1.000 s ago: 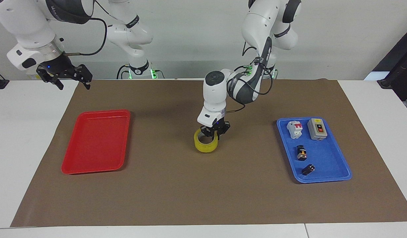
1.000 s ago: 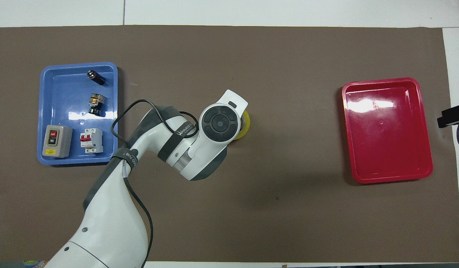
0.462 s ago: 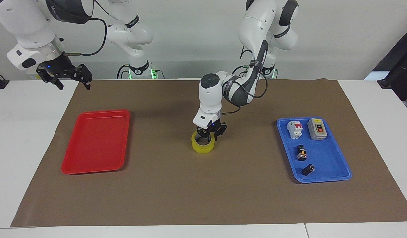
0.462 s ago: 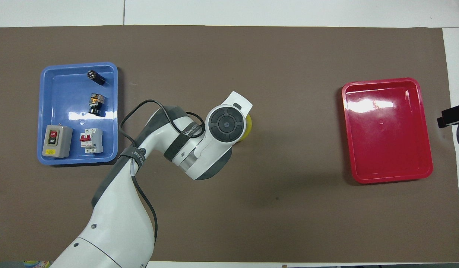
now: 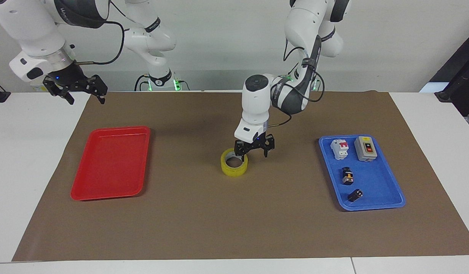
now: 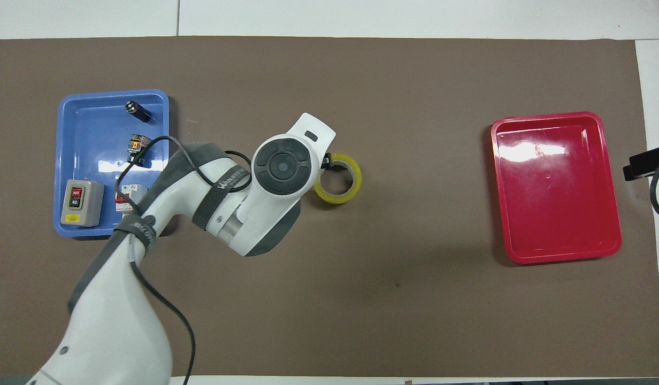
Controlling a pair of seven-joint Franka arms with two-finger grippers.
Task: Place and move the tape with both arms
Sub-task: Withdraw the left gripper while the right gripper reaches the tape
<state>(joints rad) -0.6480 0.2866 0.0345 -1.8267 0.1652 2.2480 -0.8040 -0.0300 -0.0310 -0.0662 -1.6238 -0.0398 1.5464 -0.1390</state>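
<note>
The tape is a yellow roll with a white core, lying flat on the brown mat at the middle of the table; it also shows in the overhead view. My left gripper is open and empty, just above the mat beside the tape, toward the left arm's end. One fingertip is close to the roll's rim; whether it touches I cannot tell. In the overhead view the wrist hides most of the gripper. My right gripper is open and waits, raised over the table's edge by the red tray's end.
A red tray lies empty toward the right arm's end. A blue tray toward the left arm's end holds a breaker, a grey switch box and two small parts.
My left gripper has opened, let go of the tape, risen a little and shifted toward the left arm's end. The tape stays on the mat. The right arm has not moved.
</note>
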